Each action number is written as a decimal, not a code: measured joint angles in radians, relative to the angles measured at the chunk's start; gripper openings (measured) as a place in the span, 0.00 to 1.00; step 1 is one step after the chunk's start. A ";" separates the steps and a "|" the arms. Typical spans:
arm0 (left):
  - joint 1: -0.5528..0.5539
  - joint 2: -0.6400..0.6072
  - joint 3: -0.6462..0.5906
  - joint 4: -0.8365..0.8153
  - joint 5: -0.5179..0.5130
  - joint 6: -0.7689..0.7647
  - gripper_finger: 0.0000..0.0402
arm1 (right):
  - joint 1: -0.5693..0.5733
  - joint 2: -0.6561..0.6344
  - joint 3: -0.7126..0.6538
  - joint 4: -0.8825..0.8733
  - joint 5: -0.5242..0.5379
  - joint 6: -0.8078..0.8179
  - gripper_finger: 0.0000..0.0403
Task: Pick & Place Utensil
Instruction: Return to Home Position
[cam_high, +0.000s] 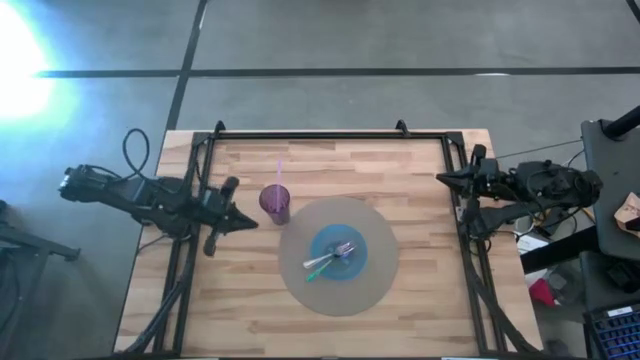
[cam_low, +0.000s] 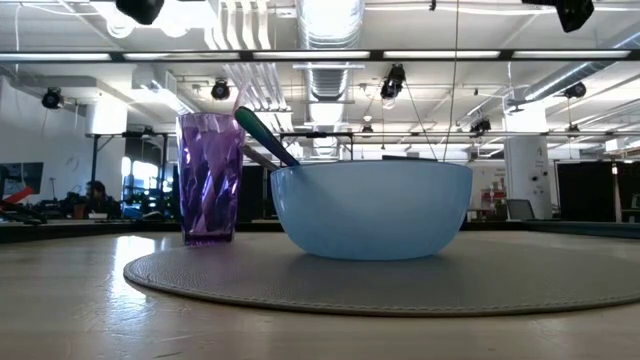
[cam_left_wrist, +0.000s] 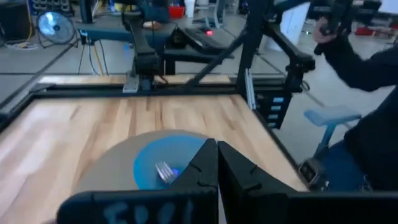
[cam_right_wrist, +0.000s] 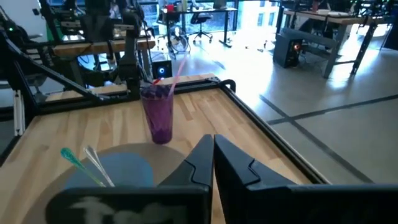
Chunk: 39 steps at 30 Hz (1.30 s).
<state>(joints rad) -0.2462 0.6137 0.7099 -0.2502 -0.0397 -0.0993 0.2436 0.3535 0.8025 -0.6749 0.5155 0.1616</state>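
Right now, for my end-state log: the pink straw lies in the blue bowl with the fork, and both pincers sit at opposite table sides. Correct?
No: the pink straw stands in the purple cup, not the blue bowl; the right wrist view shows it. The fork is in the bowl, left pincer and right pincer at opposite table sides.

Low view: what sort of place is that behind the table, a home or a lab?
Most likely an open robotics lab or workshop, not a home. It has exposed ceiling ducts with spotlights, a bare concrete floor, and another workbench with office chairs beyond this wooden table.
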 joint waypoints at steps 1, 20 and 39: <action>0.000 -0.012 -0.027 0.008 0.002 0.001 0.00 | 0.000 -0.011 -0.012 0.000 -0.004 0.001 0.02; 0.001 -0.426 -0.502 0.251 0.005 -0.057 0.00 | 0.000 -0.129 -0.323 0.390 -0.188 -0.091 0.02; 0.002 -0.613 -0.700 0.321 0.016 0.011 0.00 | 0.000 -0.150 -0.608 0.663 -0.214 -0.140 0.02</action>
<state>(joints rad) -0.2440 0.0009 0.0094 0.0711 -0.0236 -0.0881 0.2432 0.2040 0.1943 -0.0118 0.3016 0.0211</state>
